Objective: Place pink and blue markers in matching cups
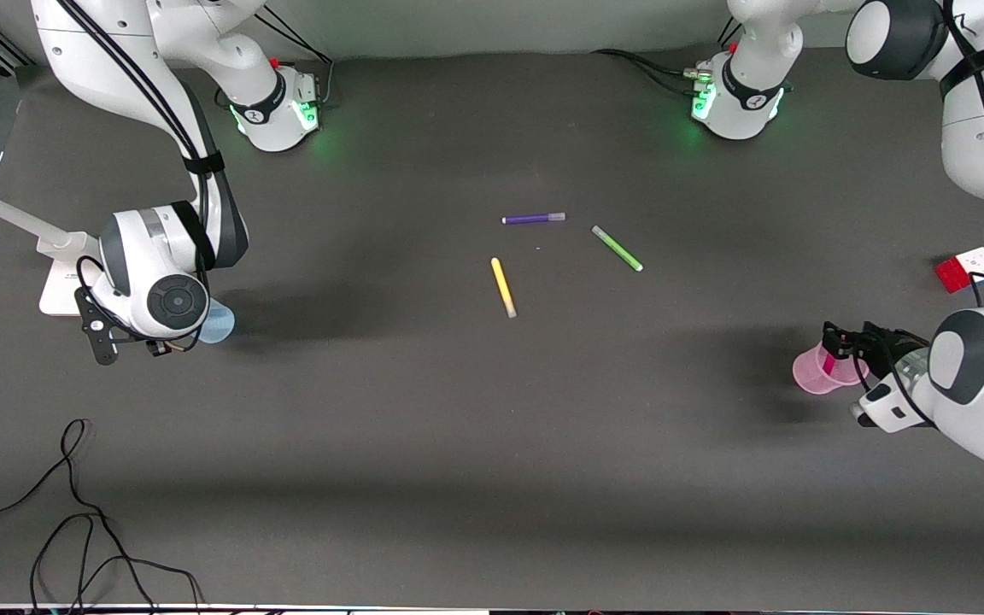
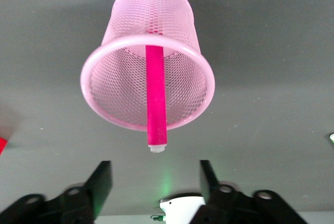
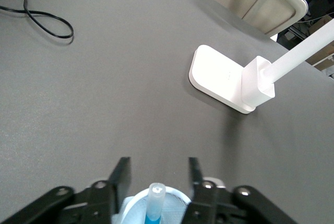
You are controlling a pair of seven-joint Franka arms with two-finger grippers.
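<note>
Hiding most of the blue cup (image 1: 219,322), right gripper (image 3: 156,174) hangs spread; left gripper (image 2: 155,177) likewise.

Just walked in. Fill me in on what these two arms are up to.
They are sorting markers into colour-matched cups. The pink marker already stands in the pink cup, with the left gripper open just above it. At the right arm's end of the table, the blue marker sits in the blue cup, with the right gripper open over it. The purple pen, green pen and yellow pen lie untouched mid-table.
</note>
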